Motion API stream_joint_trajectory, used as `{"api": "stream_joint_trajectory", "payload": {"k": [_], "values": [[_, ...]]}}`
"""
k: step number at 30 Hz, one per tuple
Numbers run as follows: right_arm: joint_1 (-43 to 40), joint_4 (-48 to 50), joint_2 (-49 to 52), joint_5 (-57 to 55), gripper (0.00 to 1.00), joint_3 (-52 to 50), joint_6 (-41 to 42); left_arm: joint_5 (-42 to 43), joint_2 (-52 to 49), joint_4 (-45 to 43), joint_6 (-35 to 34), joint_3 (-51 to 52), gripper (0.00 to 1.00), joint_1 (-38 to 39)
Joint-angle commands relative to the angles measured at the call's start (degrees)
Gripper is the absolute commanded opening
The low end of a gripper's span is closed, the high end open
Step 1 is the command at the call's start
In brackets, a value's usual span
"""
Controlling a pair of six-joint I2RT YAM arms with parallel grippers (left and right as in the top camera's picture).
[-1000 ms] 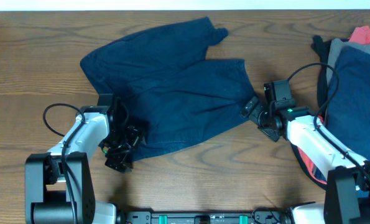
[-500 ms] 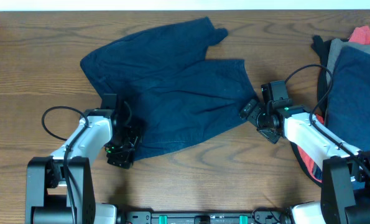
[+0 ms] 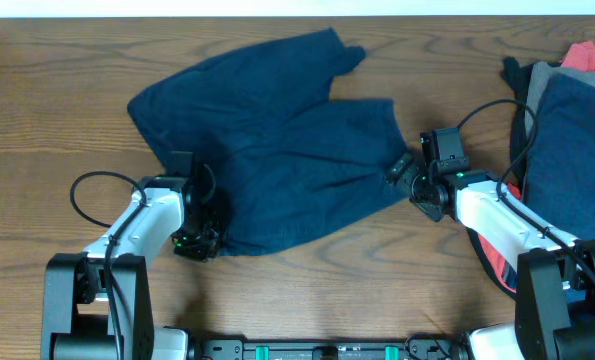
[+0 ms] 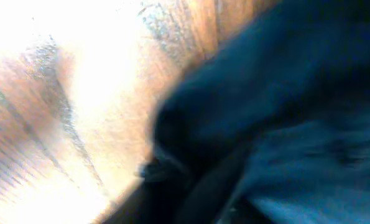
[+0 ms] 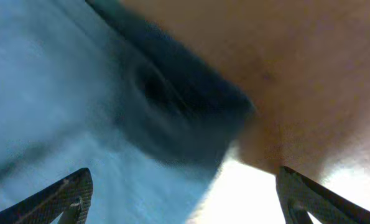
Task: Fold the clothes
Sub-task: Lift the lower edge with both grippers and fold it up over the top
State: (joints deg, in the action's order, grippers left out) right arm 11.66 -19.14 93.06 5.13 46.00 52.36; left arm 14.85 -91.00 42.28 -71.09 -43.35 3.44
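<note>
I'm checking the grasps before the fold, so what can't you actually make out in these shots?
- Left claw: nearly shut, but contact with the fabric is unclear. Overhead, its body hides the fingertips, and the left wrist view is a blur of navy garment.
- Clothes pile: cut off by the overhead picture's right edge.
- Right claw: the right wrist view is blurred, so contact with the fabric is unclear.

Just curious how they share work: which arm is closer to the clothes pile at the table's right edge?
Right. The right arm lies beside the pile, jaws at the right corner of the spread navy garment; the left arm is across the table, at that garment's lower-left edge.
</note>
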Motion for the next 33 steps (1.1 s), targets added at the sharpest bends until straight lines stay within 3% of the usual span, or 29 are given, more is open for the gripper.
{"api": "stream_joint_trajectory", "payload": {"k": [1, 8, 13, 18, 22, 25, 30, 33], "values": [[0.2, 2.4, 0.6, -0.9, 0.92, -0.3, 1.0, -2.5, 0.5, 1.3, 2.1, 2.2, 0.06, 0.2], [0.3, 3.0, 0.6, -1.7, 0.92, -0.3, 1.0, -2.6, 3.8, 1.3, 4.8, 2.2, 0.06, 0.2], [0.4, 1.4, 0.6, -1.2, 0.80, -0.3, 1.0, -5.0, 6.7, 1.4, 7.1, 2.2, 0.06, 0.2], [0.4, -9.9, 0.6, -0.9, 0.85, -0.3, 1.3, -5.3, 8.2, 1.6, 9.3, 2.2, 0.06, 0.2], [0.4, -11.8, 0.6, -1.0, 0.85, -0.4, 2.1, -5.3, 8.2, 2.2, 9.8, 2.2, 0.06, 0.2], [0.4, -9.5, 0.6, -1.0, 0.80, -0.4, 2.9, -5.3, 8.2, 3.0, 10.4, 2.2, 0.06, 0.2], [0.9, -4.4, 0.6, -1.0, 0.59, -0.4, 3.6, -5.3, 8.2, 4.4, 10.5, 2.2, 0.06, 0.2], [1.9, -3.3, 0.7, -1.1, 0.56, -0.4, 4.5, -5.3, 8.2, 4.8, 10.5, 2.2, 0.06, 0.2]]}}
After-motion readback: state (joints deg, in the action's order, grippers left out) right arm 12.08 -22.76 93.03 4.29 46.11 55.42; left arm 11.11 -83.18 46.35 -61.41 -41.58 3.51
